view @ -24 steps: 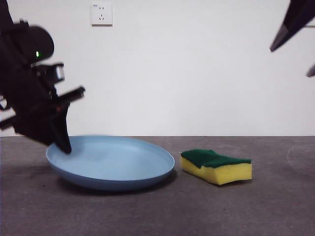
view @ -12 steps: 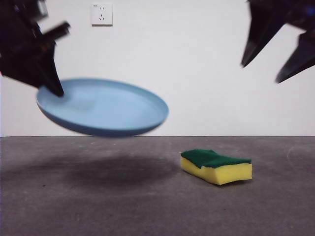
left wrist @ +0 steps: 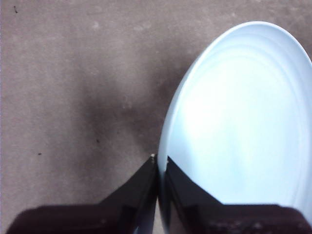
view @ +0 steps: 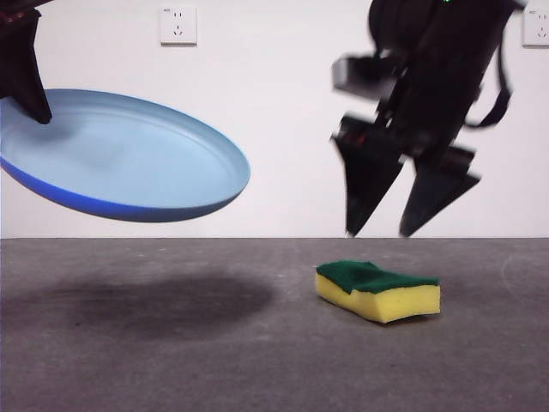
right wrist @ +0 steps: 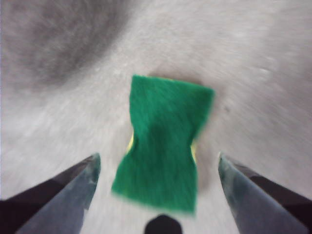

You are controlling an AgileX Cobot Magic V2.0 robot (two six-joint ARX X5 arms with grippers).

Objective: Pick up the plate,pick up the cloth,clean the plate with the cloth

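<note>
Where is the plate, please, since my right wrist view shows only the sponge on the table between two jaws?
Observer: The plate hangs tilted in the air, off the table.
Operator: What holds it?
Observer: The left gripper is shut on its rim.
Operator: How high is my gripper?
Observer: The right gripper hangs open above the sponge, not touching it.
</note>
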